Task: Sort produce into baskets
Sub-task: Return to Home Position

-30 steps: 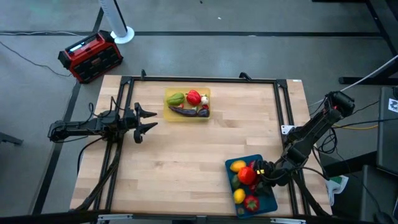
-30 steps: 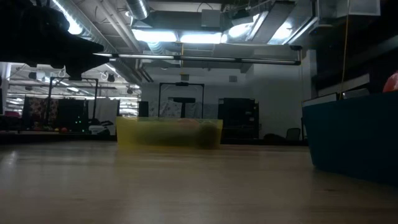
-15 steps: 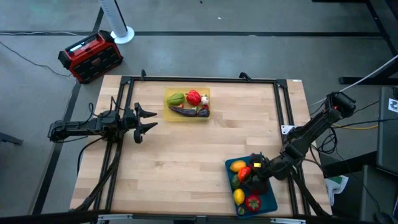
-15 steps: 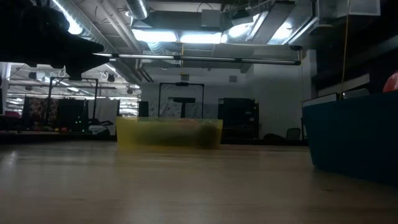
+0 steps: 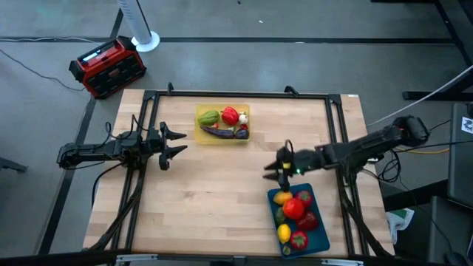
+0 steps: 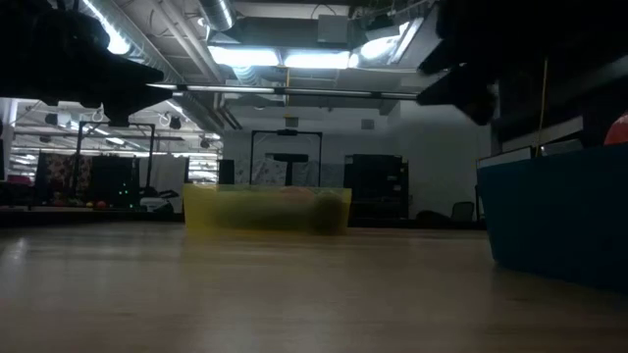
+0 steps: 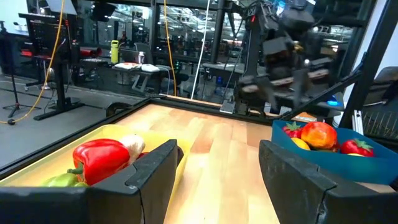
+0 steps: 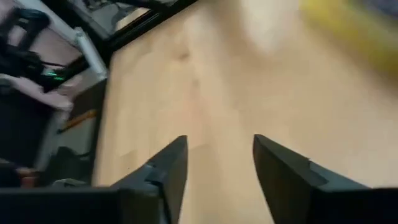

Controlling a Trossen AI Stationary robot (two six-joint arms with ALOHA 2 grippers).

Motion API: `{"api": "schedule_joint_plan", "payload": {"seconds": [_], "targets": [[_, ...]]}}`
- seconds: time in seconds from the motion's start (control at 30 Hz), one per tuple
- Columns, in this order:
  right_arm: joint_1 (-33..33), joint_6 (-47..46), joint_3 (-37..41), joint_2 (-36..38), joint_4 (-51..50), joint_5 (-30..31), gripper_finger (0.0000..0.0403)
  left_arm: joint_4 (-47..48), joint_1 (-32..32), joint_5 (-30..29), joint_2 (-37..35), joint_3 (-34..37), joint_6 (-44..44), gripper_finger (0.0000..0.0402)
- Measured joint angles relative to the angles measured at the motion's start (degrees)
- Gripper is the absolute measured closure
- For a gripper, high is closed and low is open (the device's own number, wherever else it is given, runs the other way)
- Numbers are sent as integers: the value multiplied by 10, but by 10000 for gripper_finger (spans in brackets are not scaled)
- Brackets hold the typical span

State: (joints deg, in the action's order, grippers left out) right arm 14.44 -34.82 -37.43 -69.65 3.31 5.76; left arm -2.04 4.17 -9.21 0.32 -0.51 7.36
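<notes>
The yellow basket (image 5: 222, 123) stands at the table's far middle and holds a green pepper, a red pepper, white garlic and a purple eggplant. The teal-blue basket (image 5: 319, 235) stands at the near right and holds a red tomato (image 5: 293, 207), an orange, a lemon and other red pieces. My right gripper (image 5: 277, 169) is open and empty above the bare table, just beyond the blue basket's far end. My left gripper (image 5: 177, 142) is open and empty at the table's left, pointing right.
A red-and-black box (image 5: 107, 66) sits on the floor beyond the table's far left corner. A black frame (image 5: 236, 94) runs along the table's edges. Bare wood lies between the two baskets (image 5: 222, 185).
My right gripper has let go of the dark red pepper, which now lies in the blue basket. It has risen out of the basket and swung toward the table's far edge and left, stretching out level over the bare wood.
</notes>
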Motion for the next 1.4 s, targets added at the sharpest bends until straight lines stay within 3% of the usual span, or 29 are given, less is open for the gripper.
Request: {"api": "schedule_joint_plan", "payload": {"seconds": [0.27,0.5,0.77,1.0,1.23,1.4], "targets": [[-101,161,0,3,-3,-45,327,0,0,0,0,0,0,179],[-166,250,0,50,-22,-75,396,0,0,0,0,0,0,179],[-219,305,0,104,-91,-79,385,0,0,0,0,0,0,179],[-240,351,0,138,-149,-94,399,0,0,0,0,0,-1,179],[-239,392,9,175,-145,-94,394,0,0,0,0,0,-1,179],[-239,411,73,244,-107,-94,397,0,0,0,0,0,-1,179]]}}
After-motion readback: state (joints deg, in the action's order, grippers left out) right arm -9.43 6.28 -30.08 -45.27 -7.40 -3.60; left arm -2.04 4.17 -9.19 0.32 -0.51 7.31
